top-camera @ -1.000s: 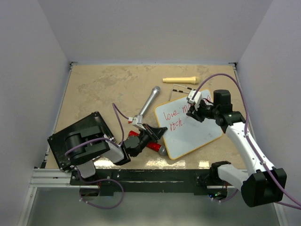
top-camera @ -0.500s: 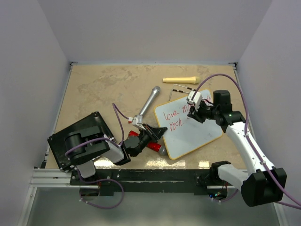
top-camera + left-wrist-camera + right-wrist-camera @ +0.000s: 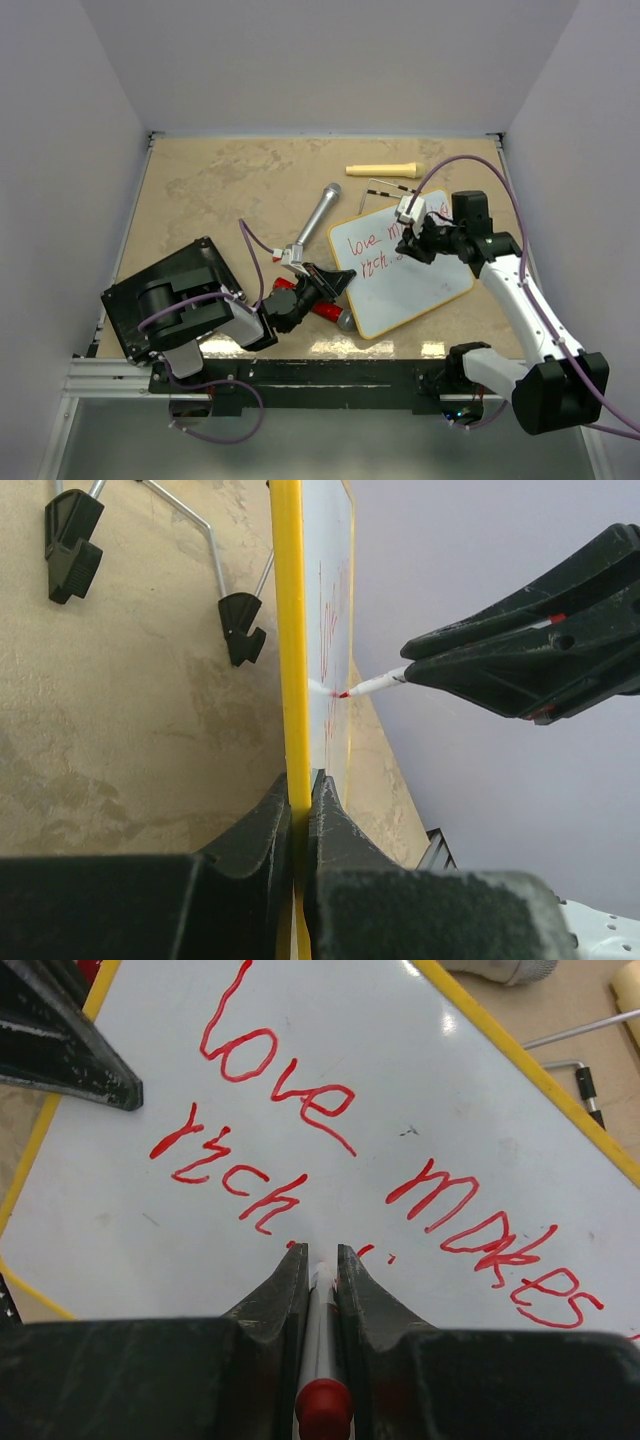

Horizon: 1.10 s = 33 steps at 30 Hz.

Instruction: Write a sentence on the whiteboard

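The whiteboard (image 3: 415,285) lies tilted at the table's front right, its frame showing yellow. My left gripper (image 3: 345,281) is shut on the frame's left edge (image 3: 289,630), one jaw on each side of it. My right gripper (image 3: 411,241) is shut on a white marker (image 3: 322,1345) with a red end cap. The marker's tip (image 3: 362,687) touches the board just past the second line. The sentence (image 3: 300,1100) begins "love makes" in red, with "rich" (image 3: 228,1175) below it. Small red dots sit beside the tip.
A silver microphone (image 3: 318,218) lies left of the board and a cream-coloured handle (image 3: 382,169) behind it. The board's black wire feet (image 3: 385,187) stick out at the back. A red tool (image 3: 325,310) lies under my left gripper. A black flat box (image 3: 165,290) is at front left.
My right wrist has shifted very slightly toward the front over the board with the marker. The left arm and the whiteboard have not moved.
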Each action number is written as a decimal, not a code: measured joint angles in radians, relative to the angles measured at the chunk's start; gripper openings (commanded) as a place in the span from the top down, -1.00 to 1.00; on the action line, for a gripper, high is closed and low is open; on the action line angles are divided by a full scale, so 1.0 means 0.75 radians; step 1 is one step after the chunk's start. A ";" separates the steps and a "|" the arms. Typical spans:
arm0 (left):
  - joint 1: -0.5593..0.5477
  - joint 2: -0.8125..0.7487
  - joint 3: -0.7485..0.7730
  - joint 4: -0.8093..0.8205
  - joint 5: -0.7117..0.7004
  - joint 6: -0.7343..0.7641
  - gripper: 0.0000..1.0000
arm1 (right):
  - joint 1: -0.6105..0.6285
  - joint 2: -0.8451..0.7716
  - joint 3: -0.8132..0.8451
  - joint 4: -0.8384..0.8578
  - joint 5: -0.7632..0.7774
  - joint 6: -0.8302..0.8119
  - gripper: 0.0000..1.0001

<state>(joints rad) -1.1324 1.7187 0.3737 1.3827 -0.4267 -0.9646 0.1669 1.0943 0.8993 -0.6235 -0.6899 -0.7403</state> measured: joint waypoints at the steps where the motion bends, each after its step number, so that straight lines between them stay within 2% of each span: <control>1: 0.000 0.000 0.000 0.000 0.001 0.001 1.00 | 0.000 -0.006 0.000 0.016 0.008 0.024 1.00; 10: -0.001 -0.002 0.000 0.002 0.005 0.008 1.00 | -0.007 -0.069 -0.001 0.150 0.136 0.133 1.00; 21: 0.003 -0.001 0.000 -0.005 0.001 -0.005 1.00 | -0.008 0.011 0.000 0.146 0.140 0.133 1.00; 28: 0.004 -0.001 0.000 -0.001 0.006 -0.001 1.00 | -0.008 -0.005 -0.004 0.196 0.274 0.185 1.00; 33: 0.003 -0.001 0.000 0.000 0.006 0.001 1.00 | -0.009 -0.005 -0.004 0.203 0.275 0.192 1.00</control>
<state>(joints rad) -1.1301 1.7184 0.3737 1.3827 -0.4221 -0.9638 0.1604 1.0908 0.8963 -0.4709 -0.4835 -0.5964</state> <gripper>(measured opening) 0.075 0.139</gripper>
